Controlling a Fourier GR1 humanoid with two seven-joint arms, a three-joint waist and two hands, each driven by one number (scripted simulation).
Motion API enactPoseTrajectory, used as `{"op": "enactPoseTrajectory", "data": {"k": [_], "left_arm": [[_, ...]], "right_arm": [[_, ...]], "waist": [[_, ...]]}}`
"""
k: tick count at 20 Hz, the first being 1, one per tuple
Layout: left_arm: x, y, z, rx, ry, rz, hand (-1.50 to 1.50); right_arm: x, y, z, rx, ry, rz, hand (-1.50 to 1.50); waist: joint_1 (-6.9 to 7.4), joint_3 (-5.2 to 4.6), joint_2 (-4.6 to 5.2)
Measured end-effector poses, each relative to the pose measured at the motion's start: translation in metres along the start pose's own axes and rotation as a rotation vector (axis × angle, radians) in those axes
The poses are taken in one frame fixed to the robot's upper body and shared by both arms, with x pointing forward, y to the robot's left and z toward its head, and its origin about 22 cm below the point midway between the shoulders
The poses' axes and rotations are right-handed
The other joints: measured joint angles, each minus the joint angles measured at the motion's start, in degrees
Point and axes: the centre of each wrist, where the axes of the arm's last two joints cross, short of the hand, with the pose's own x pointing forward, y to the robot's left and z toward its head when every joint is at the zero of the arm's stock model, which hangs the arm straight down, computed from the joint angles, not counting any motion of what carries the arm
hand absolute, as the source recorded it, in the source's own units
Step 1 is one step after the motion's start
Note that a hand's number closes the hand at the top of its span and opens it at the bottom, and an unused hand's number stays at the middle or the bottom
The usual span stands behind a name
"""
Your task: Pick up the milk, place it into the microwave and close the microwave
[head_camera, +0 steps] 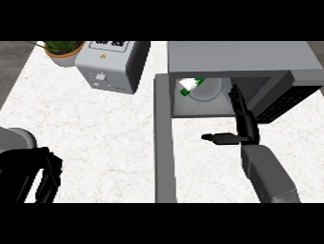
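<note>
- Right hand (246,126): fingers straight and held together, thumb out to the side, holding nothing; fingertips at the mouth of the microwave (242,57).
- Milk (191,86): inside the cavity, lying tilted on the turntable plate (213,91), apart from the hand.
- Door (165,157): swung wide open, seen edge-on, left of the hand.
- Step, as judged: placing done, closing not yet begun; the next move calls for clearing the opening, then pushing the door round.
- Left hand (24,176): resting at lower left, fingers relaxed.
</note>
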Motion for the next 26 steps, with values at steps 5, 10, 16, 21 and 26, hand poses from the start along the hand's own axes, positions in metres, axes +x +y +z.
{"op": "enactPoseTrajectory", "data": {"k": [5, 10, 16, 21, 26], "left_arm": [[0.002, -0.018, -0.022, -0.056, 0.007, -0.04, 1.5], [-0.008, -0.039, -0.058, -0.117, 0.01, -0.079, 1.5], [-0.039, -0.072, -0.093, -0.225, 0.052, -0.121, 1.5], [-0.079, -0.097, -0.107, -0.284, 0.105, -0.172, 1.5], [-0.128, -0.122, -0.114, -0.296, 0.117, -0.225, 1.5]], "right_arm": [[-0.006, -0.019, 0.039, -0.024, 0.016, -0.005, -1.5], [-0.002, -0.034, 0.079, -0.049, 0.016, -0.011, -1.5], [0.019, -0.059, 0.122, -0.05, 0.003, 0.0, -1.5], [0.044, -0.079, 0.154, -0.037, -0.028, 0.025, -1.5], [0.072, -0.092, 0.165, 0.007, -0.078, 0.034, -1.5]], "waist": [[-0.46, -0.02, -0.09], [-1.07, -0.05, -0.03], [-1.18, -0.05, 0.18], [-1.0, -0.07, 0.29], [-1.11, -0.06, 0.48]]}}
